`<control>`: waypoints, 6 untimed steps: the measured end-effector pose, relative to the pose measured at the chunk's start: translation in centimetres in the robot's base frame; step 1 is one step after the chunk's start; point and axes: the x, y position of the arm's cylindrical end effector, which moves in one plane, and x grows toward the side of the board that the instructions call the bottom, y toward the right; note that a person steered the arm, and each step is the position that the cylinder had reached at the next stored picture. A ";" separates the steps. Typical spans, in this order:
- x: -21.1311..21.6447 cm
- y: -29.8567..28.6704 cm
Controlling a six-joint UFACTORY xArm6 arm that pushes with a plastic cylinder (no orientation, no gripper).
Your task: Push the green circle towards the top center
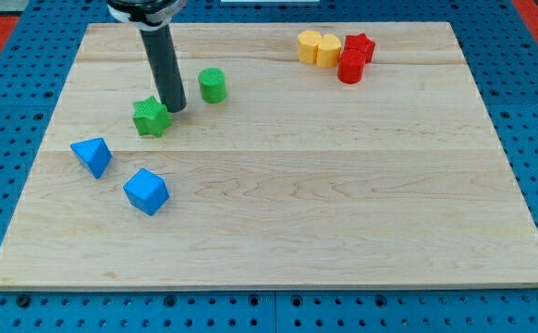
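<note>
The blue cube (146,191) lay nearest the view's bottom, below the green star (151,117). My tip (174,108), a bare rod grasping nothing, touched that star's right edge. The green circle (213,85) stood just up-right of the star, apart from my tip.

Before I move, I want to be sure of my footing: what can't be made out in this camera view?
- My tip: whether it touches the green star is unclear; the rod hides that edge.
- The arm above the rod: cut off by the view's top.
- Yellow blocks and red blocks: bunched together, exact shapes hard to tell.
- Green circle: its far side is hidden by its own body.
</note>
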 end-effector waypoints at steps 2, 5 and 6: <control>-3.4 4.7; -5.7 9.4; -5.3 11.4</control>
